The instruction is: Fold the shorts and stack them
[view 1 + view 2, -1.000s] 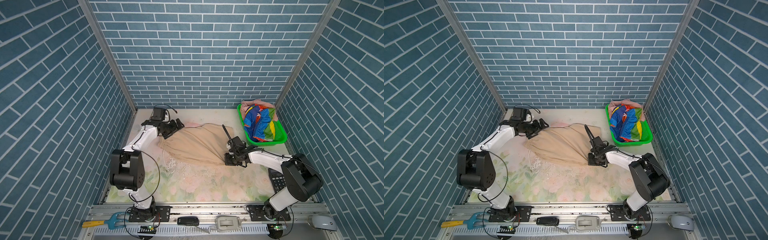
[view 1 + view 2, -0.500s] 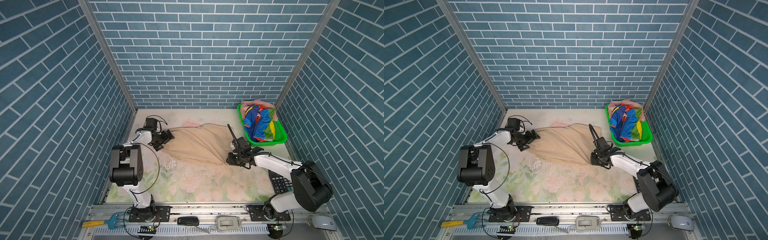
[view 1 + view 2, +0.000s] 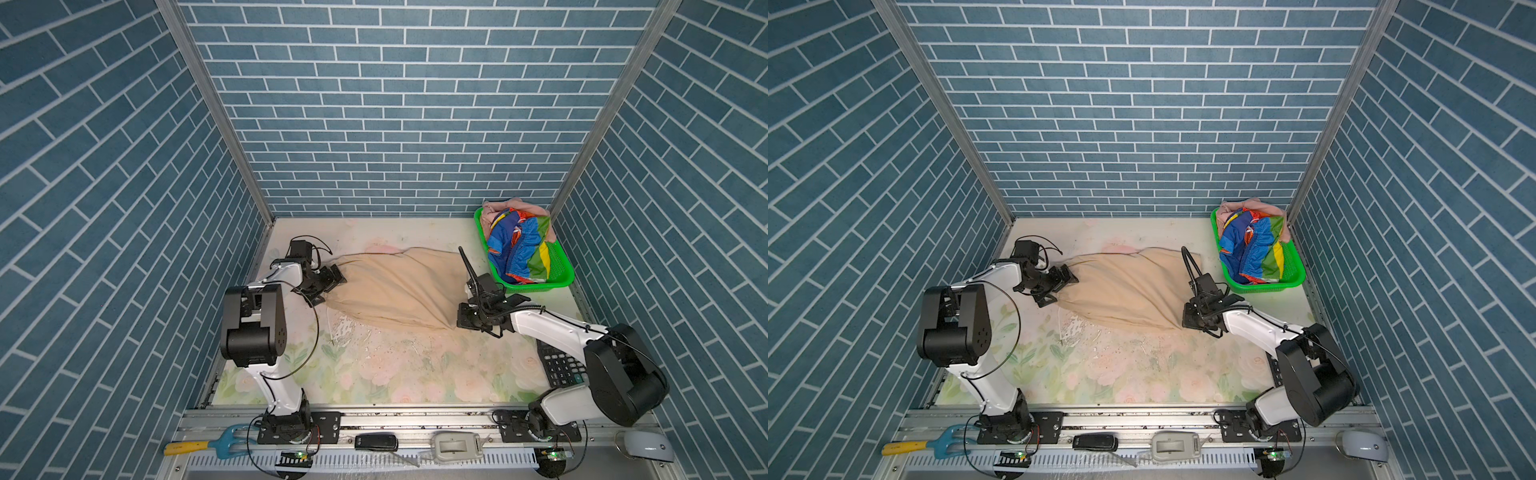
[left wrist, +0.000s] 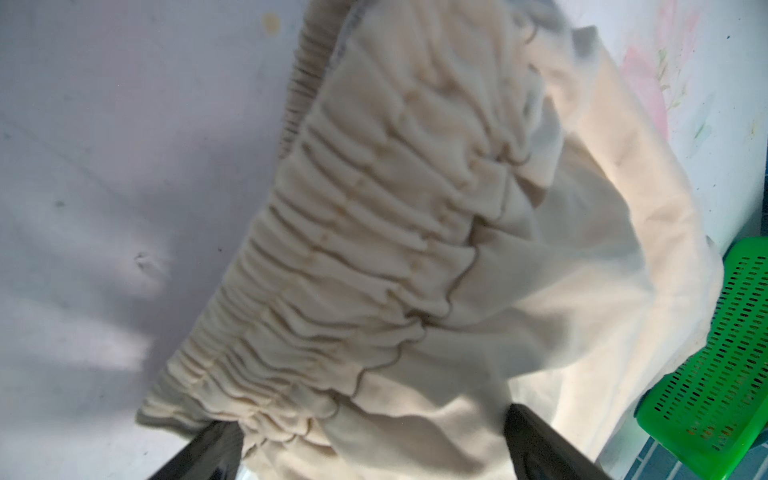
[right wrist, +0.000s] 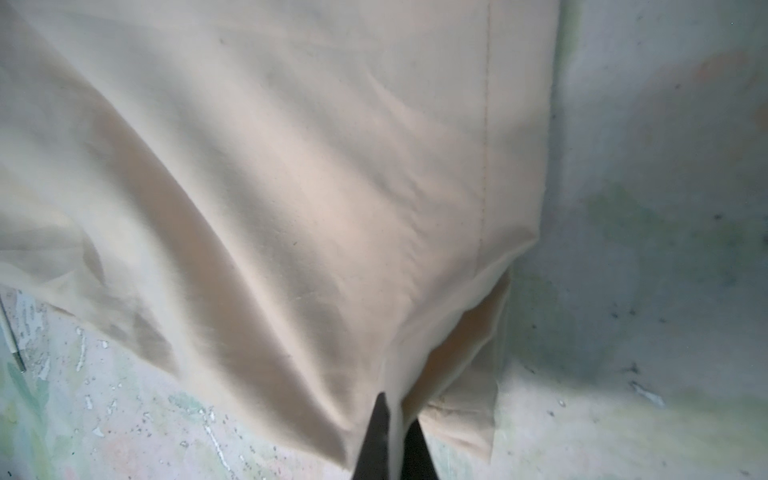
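Beige shorts (image 3: 395, 286) lie folded in half, hem (image 5: 457, 374) clamped by right gripper (image 3: 460, 321), waistband (image 4: 353, 270) between spread jaws of left gripper (image 3: 331, 286); two pairs (image 3: 519, 249) wait in basket (image 3: 562, 283).

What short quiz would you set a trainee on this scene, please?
1. True or false: the right gripper is shut on a corner of the beige shorts.
2. Pick one: the left gripper, at the waistband of those shorts, is A open, B shut, C out of view.
3. Fill the gap: the striped shorts lie in the green ____.
Key: 1 true; 2 A; 3 basket.
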Robot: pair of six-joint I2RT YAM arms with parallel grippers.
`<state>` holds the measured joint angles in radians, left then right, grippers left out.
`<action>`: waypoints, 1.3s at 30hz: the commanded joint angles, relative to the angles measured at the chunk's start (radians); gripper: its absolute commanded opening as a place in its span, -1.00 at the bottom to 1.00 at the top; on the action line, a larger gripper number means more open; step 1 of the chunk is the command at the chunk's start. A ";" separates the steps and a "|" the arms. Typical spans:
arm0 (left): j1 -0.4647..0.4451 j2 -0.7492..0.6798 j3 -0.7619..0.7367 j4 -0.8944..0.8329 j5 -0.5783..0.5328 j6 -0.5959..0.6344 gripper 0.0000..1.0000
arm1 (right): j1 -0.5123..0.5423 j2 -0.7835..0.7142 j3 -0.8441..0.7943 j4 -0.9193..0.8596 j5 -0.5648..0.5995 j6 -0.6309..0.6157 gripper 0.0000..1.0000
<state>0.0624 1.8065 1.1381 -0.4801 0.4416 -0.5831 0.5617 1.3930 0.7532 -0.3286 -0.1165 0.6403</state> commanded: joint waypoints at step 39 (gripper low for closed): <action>-0.337 0.010 0.185 -0.042 -0.043 0.068 0.99 | -0.082 0.516 0.721 0.107 -0.395 -0.080 0.98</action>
<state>-0.2970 1.7741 1.3762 -0.5522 0.4030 -0.4683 0.4774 1.8359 1.4166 -0.3199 -0.3393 0.5133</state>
